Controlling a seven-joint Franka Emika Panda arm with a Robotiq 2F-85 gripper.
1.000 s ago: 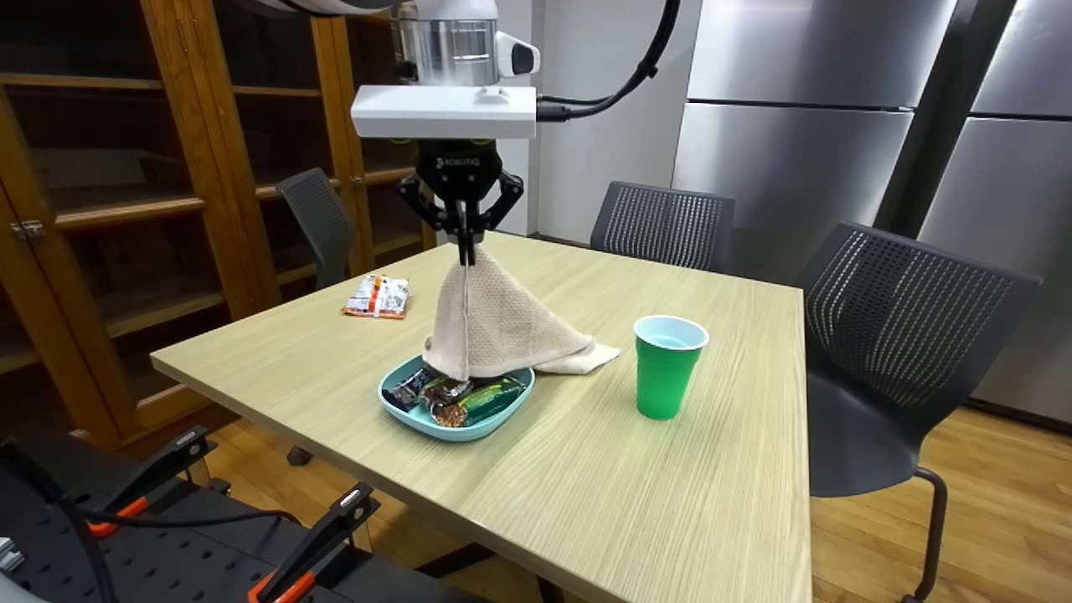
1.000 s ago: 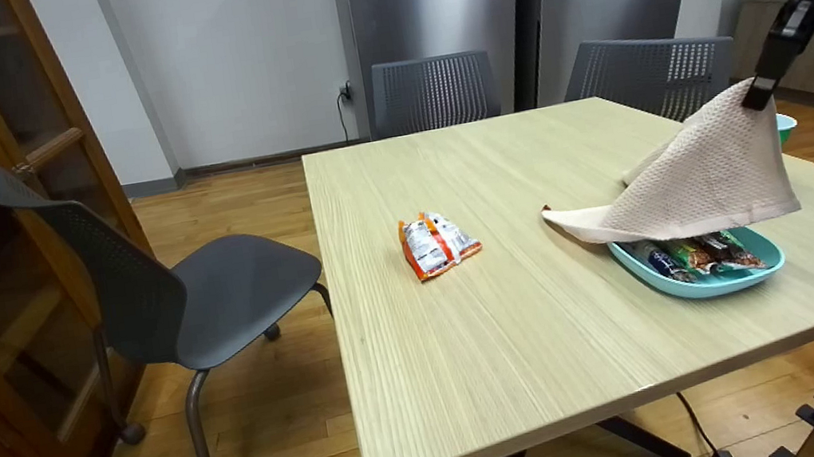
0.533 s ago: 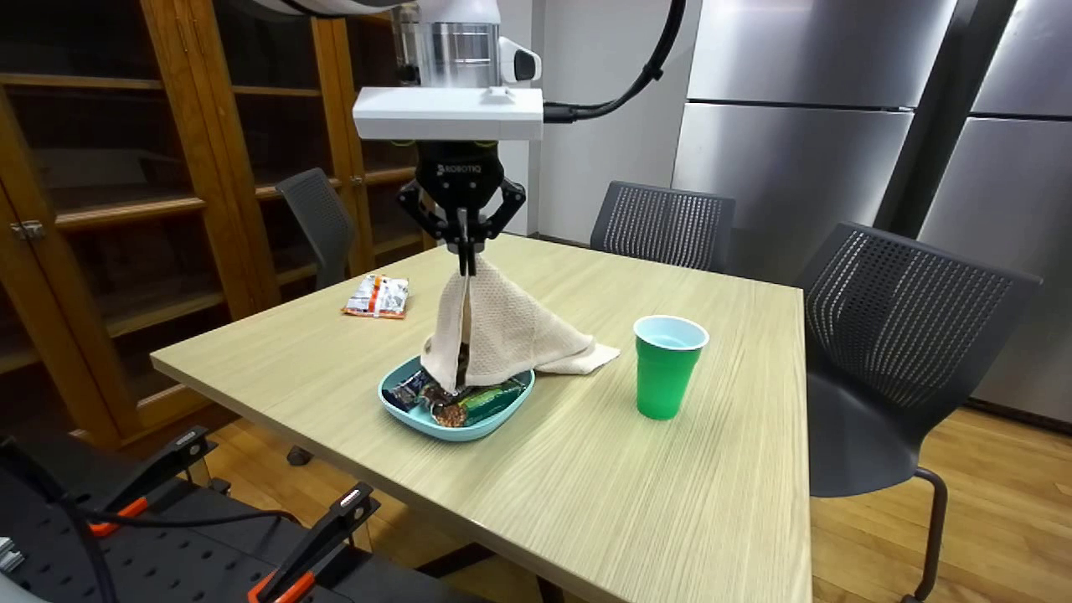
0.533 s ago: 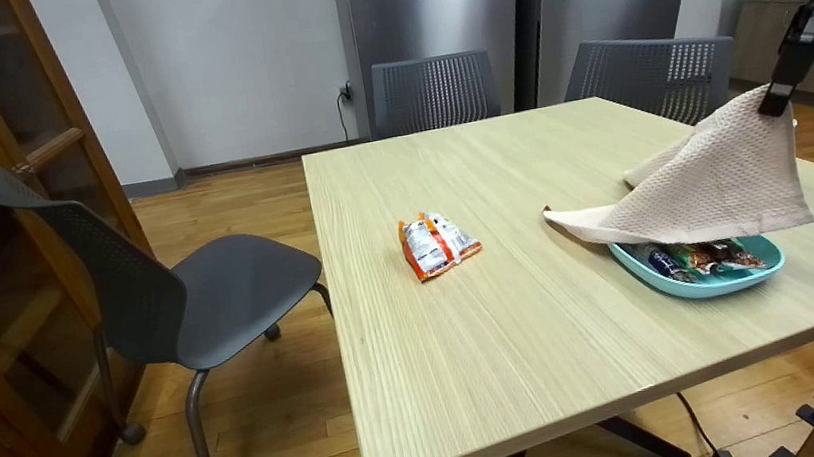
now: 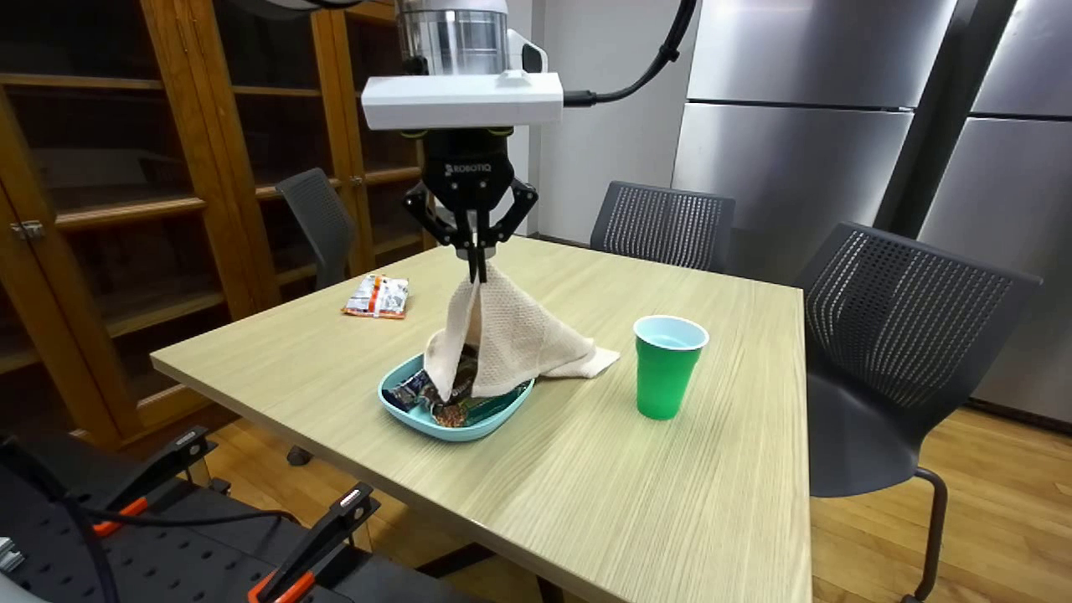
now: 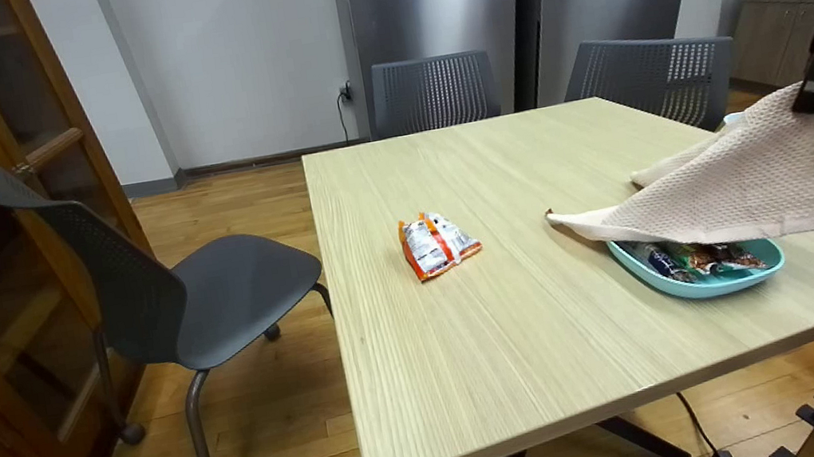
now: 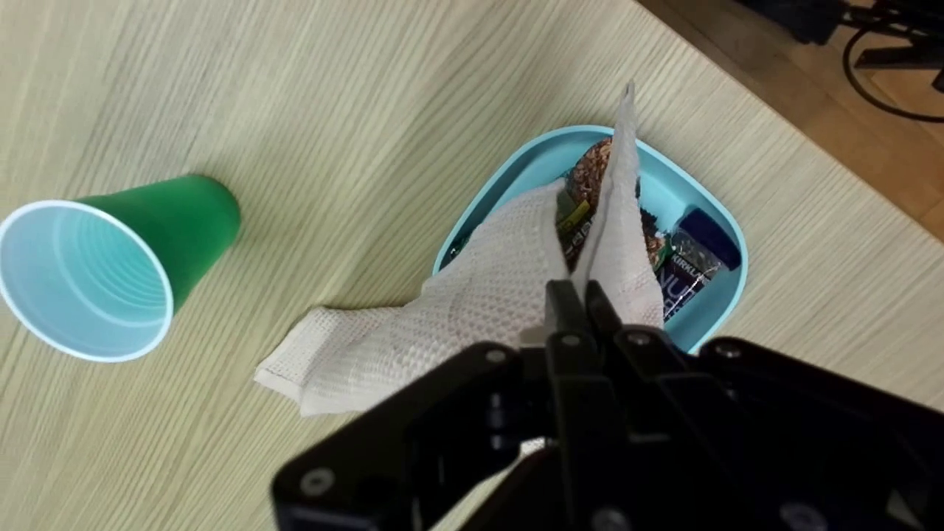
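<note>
- Black two-fingered gripper [image 5: 477,275]: jaws closed together, pinching a peak of cream waffle-weave cloth [image 5: 523,343].
- Cloth hangs partly over rounded turquoise tray [image 5: 461,435] of wrapped bars [image 7: 689,273], one end on pale wood-grain table [image 5: 712,502].

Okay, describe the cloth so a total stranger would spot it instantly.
On the pale wooden table, find the turquoise tray of wrapped snacks. Tented partly over it is the beige, textured cloth, pinched at its top by the end effector, its tail lying on the table. Unlike the green cup and the shiny packet, it is fabric and the only thing gripped.
</note>
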